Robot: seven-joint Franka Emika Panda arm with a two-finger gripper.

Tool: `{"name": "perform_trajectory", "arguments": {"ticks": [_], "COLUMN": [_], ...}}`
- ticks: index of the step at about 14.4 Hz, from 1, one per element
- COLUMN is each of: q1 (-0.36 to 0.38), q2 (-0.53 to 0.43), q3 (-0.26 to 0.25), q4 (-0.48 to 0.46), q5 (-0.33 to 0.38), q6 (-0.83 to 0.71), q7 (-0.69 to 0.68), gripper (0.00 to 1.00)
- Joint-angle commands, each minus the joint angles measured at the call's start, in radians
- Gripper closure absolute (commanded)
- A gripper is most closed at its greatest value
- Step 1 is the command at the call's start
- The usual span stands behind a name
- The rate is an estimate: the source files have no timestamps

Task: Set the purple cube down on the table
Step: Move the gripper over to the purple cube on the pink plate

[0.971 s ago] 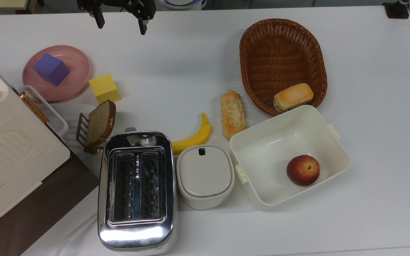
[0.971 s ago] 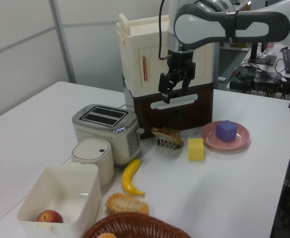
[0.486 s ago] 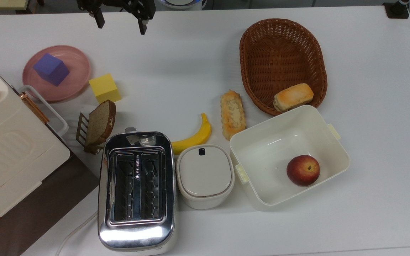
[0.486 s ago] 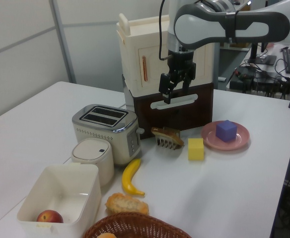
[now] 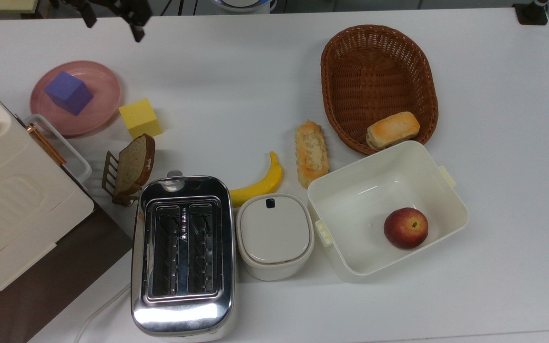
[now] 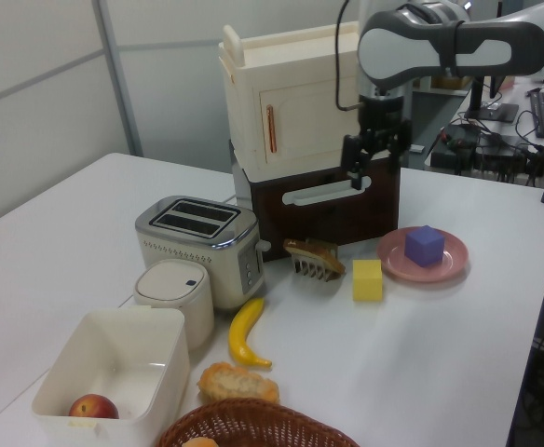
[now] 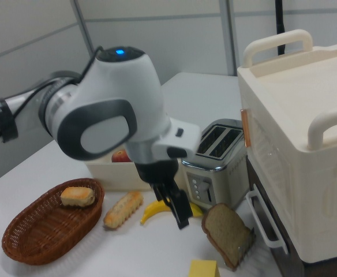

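Observation:
The purple cube point(image 5: 68, 93) point(image 6: 425, 245) rests on the round pink plate point(image 5: 100, 102) point(image 6: 451, 265) at the top view's left. My gripper point(image 5: 111, 24) point(image 6: 356, 175) point(image 7: 179, 212) hangs high above the white table point(image 5: 236, 81) point(image 6: 421, 354), its fingers spread open with nothing between them. In the top view it is beyond the plate's far right edge, up and to the right of the cube. In the left view it hovers to the left of the cube, in front of the cream cabinet.
A yellow cube point(image 5: 140, 117) sits beside the plate, with a bread slice in a rack point(image 5: 131, 166) nearby. A toaster point(image 5: 182, 252), lidded pot point(image 5: 274, 236), banana point(image 5: 260, 183), pastry point(image 5: 311, 152), bin with an apple point(image 5: 405, 227), basket point(image 5: 379, 71) and cream cabinet point(image 5: 12, 200) surround them.
My gripper has moved to the top view's left, toward the pink plate; in the left view it shifted right. It stays open. The cube has not moved.

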Motion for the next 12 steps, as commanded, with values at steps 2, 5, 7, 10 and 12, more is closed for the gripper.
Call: {"name": "perform_trajectory", "arguments": {"ticks": [2,5,7,10,12], "q1": [-0.106,-0.164,-0.187,-0.239,-0.242], "q2": [0.028,0.125,0.171,0.180,0.183], "q3": [0.011,-0.003,-0.003,-0.003,-0.003], "q4": [-0.098,-0.131,-0.125,-0.131,-0.134], "q5": [-0.002,-0.006,-0.055,-0.084,-0.090], "q6": [0.147,0.329,0.354,0.374,0.376], "q7": [0.000,0.040,0.042,0.037,0.036], "gripper": [0.00,0.00,0.00,0.00,0.00]}}
